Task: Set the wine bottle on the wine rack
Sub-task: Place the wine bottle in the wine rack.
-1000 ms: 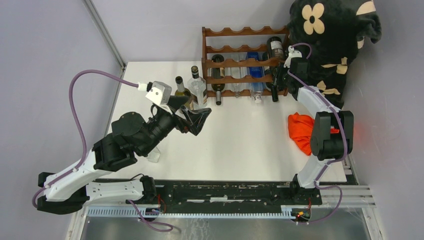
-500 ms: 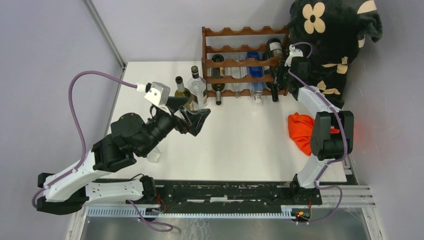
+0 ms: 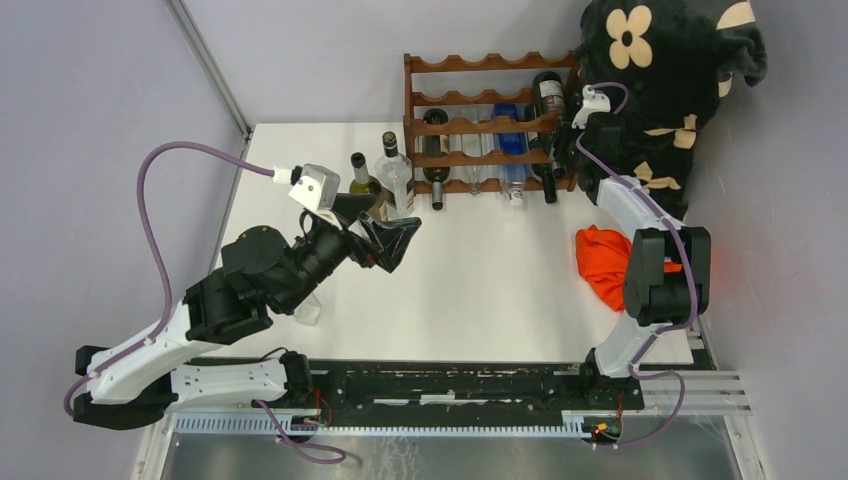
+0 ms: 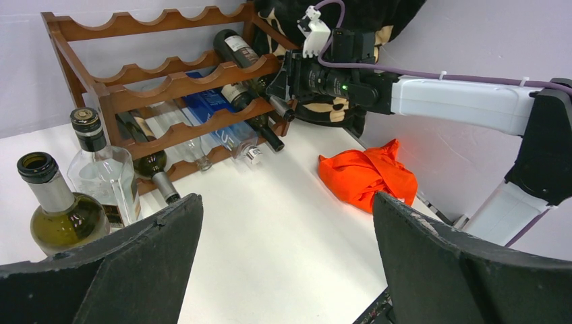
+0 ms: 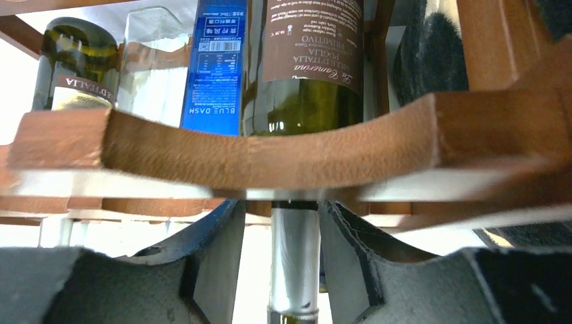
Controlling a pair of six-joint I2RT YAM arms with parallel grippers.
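White table (image 3: 480, 290) is backed by the rack (image 3: 480, 63), where the bottle (image 5: 303, 67) is laid in a right-end cradle. Its neck is flanked by the right gripper (image 5: 287, 229), jaws slightly parted, not clamped. The left gripper (image 4: 287, 202) is held wide, empty. Release seems in hand; a straight withdrawal is called for next.

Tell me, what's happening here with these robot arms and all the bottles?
The right gripper is at the reddish-brown wooden wine rack. Its fingers sit either side of the neck of a dark green glass wine bottle already lying on the rails, with a slight gap showing. The left gripper hangs wide open over the white table, holding nothing.
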